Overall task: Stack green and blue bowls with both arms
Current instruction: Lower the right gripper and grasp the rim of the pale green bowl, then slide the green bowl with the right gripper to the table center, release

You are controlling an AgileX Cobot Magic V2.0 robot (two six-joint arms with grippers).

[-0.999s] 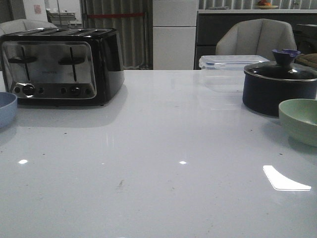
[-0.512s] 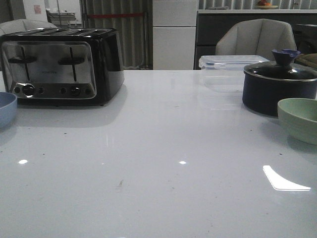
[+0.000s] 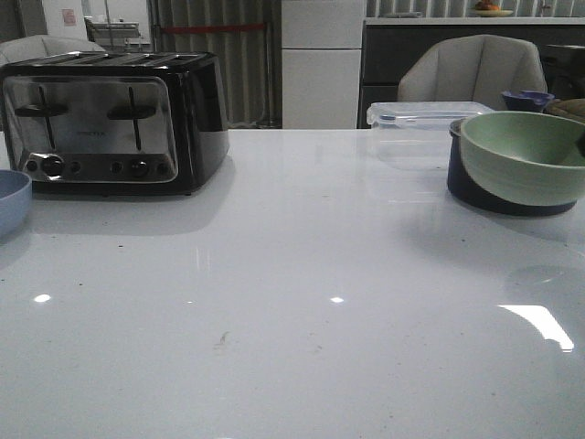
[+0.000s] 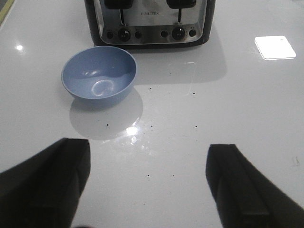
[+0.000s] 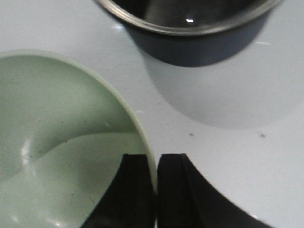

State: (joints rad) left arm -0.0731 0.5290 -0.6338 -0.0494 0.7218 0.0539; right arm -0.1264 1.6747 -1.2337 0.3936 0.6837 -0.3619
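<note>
Green bowl [image 3: 523, 155]: off the counter [image 3: 292, 302], tilted with its mouth toward the front camera, at the right edge of the front view before the navy pot [image 3: 475, 187]; rim pinched between the fingers of the right tool [image 5: 156, 190], one finger inside the bowl and one outside, clamped on the wall. Blue bowl [image 4: 99, 77]: upright and empty on the counter at far left, just in front of the toaster [image 3: 114, 119], well apart from the green bowl. Left tool [image 4: 147, 190]: fingers spread wide, holding nothing, poised above the counter near the blue bowl without touching it. Clear lidded box [image 3: 416, 128]: behind, beside the pot. Progress, by judgement: early; one bowl lifted, the other not yet grasped, stacking still to do.
</note>
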